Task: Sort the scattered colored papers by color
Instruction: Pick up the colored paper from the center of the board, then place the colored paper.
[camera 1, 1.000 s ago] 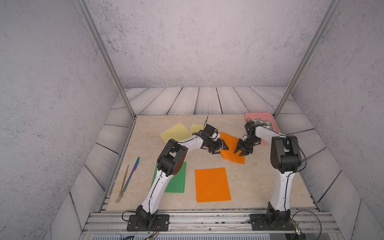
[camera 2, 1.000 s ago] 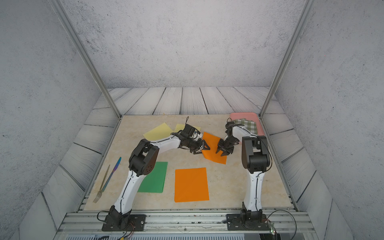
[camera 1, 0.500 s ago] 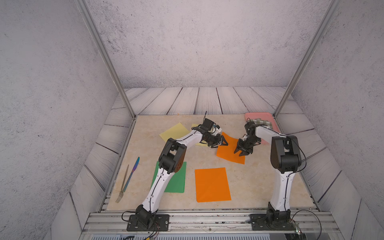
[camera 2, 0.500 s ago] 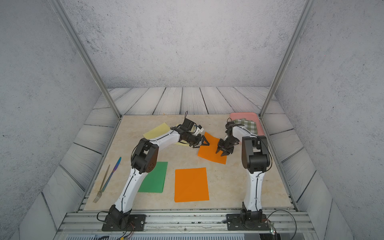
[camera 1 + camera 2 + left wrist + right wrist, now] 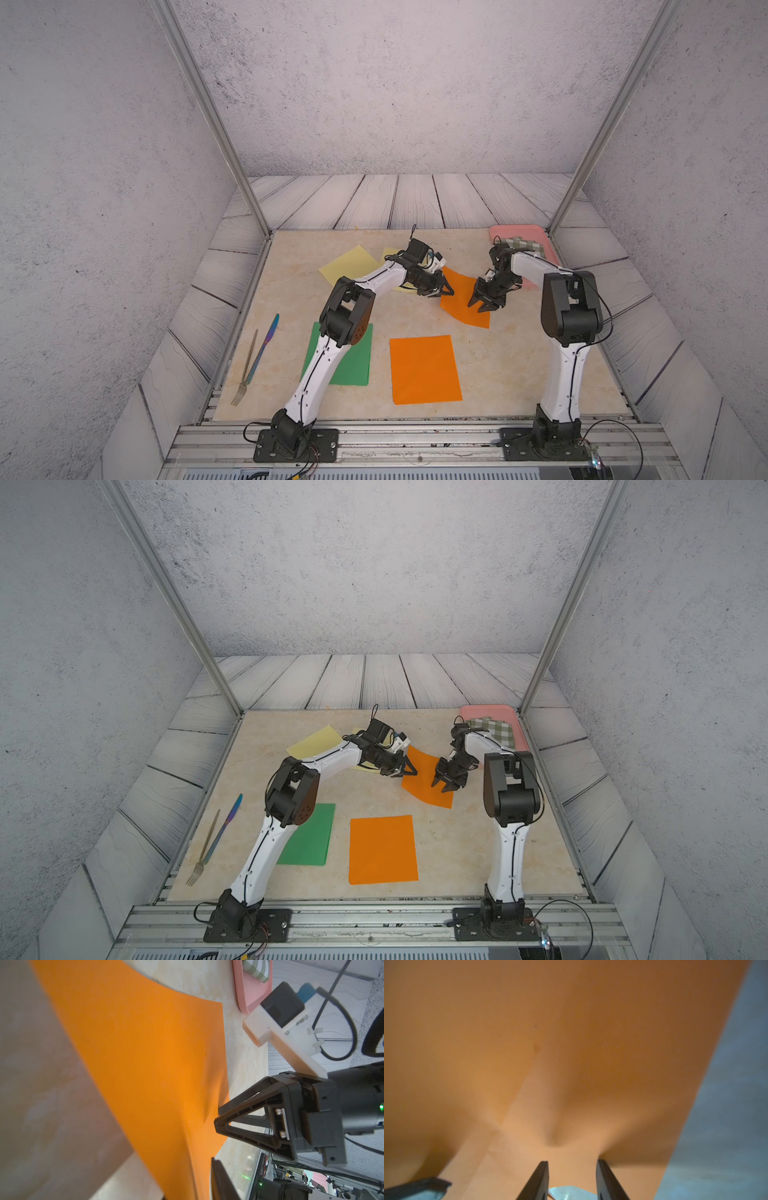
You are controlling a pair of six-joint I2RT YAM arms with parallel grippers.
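Note:
An orange paper [image 5: 465, 305] lies at mid-table between my two grippers. My left gripper [image 5: 444, 291] is shut on its left edge, and the sheet bows up from the table in the left wrist view [image 5: 145, 1064]. My right gripper [image 5: 478, 307] is open, its fingertips [image 5: 542, 1176] pressing on the sheet's right edge, which puckers there. A second orange paper [image 5: 424, 370] lies flat near the front. A green paper [image 5: 353, 361] sits partly under my left arm. Two pale yellow papers [image 5: 349, 266] [image 5: 390, 253] lie at the back left, one mostly hidden by that arm.
A pink tray [image 5: 515, 229] holding a green-and-white checked cloth [image 5: 525, 246] stands at the back right, just behind my right arm. A knife [image 5: 264, 349] and a fork [image 5: 245, 374] lie along the table's left edge.
My left gripper's jaws have closed on the orange paper's left edge, and that edge has lifted. My right gripper has stayed on the paper's right edge.

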